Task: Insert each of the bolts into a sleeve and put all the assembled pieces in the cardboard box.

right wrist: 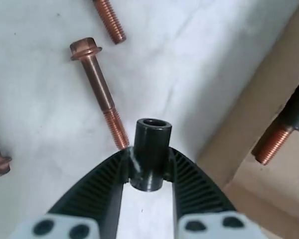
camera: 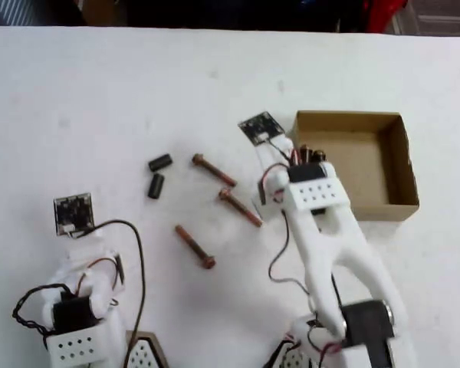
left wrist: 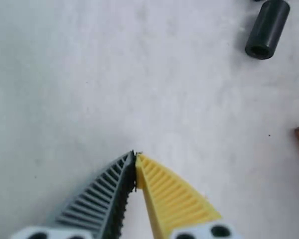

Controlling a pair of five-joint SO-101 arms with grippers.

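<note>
found right gripper (right wrist: 149, 153) clamped on black sleeve (right wrist: 152, 142), just left of cardboard box (camera: 405, 157). found left gripper (left wrist: 135, 158) closed on nothing, near left. counted three copper bolts (camera: 239, 208) loose mid-table, two spare sleeves (camera: 160, 162) left of them.

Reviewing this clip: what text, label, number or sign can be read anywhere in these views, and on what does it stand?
No readable text in any view.
The cardboard box: plain walls, no print.
The bolts and the sleeve held in the right gripper: no visible marks.
The small circuit boards on the arms: specks too small to read.
</note>
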